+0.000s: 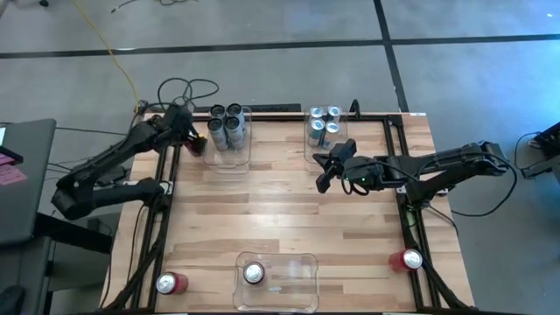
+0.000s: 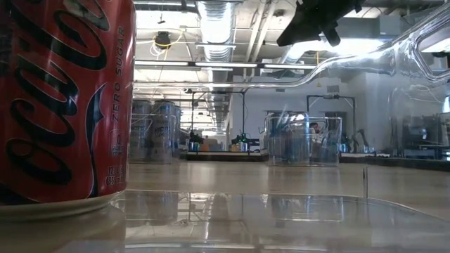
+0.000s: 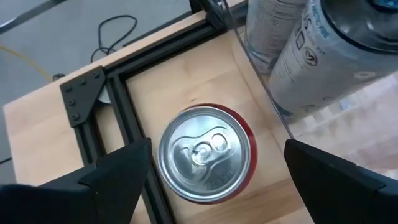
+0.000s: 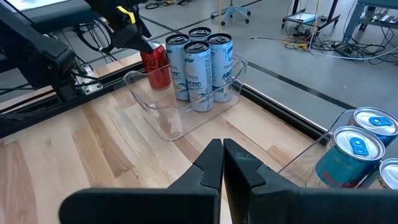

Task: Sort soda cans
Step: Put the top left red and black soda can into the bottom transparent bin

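Left gripper [image 3: 208,171]: hovering fingers spread wide over a red can [image 3: 205,152] at the far-left corner, just left of the far-left bin [image 1: 229,153]; grasping nothing yet.
Right gripper [image 4: 222,163]: waiting clenched and empty, mid-table near the far-right bin [image 1: 320,150].
Step in hand: judging by the pose, lining up to pick the red can.
Doing it well: centring the can between the fingers, descending straight, closing below the rim, avoiding the frame rail and the bin wall just beside.
Cans elsewhere: four silver cans [image 4: 200,62] standing in the far-left bin; blue-topped cans [image 1: 325,124] in the far-right bin; one can in the near bin [image 1: 297,267]; red cans [image 1: 171,283] standing at both near corners.
Writing: "ZERO SUGAR" reading on the red can in the low view; Coca-Cola script partly showing; silver cans' lettering reading "CELSIUS" in the right wrist view.
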Controlling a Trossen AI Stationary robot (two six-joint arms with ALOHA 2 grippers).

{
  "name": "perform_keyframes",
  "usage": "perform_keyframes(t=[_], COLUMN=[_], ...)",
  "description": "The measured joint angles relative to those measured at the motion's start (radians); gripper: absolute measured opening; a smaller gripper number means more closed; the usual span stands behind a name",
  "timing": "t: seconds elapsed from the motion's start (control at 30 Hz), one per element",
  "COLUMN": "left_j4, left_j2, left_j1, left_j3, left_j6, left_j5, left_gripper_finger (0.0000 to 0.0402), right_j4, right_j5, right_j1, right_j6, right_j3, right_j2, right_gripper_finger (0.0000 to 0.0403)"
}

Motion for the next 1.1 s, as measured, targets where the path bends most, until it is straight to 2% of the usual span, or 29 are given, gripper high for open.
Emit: perform_keyframes(t=[0.6,0.87,1.1], left_j4=[0.05,0.063,0.022], left_j2=[0.013,0.094,0.166], left_j1=[0.003,-0.019,-0.022], left_j3=[0.0,0.0,0.001], left_j6=[-0.058,-0.133,-0.163], left_j5=[0.011,-0.08,-0.088], left_gripper_finger=[0.0364,0.0364,0.0364], right_j4=[-0.001,-0.001,-0.002], right_j5=[0.001,0.001,0.001], right_j1=[-0.013,-0.013,-0.014], right_j6=[0.004,0.004,0.003], right_j3=[0.0,0.0,0.0], right_j2=[0.0,0.0,0.0], right_gripper_finger=[0.0032,0.0032,0.0032])
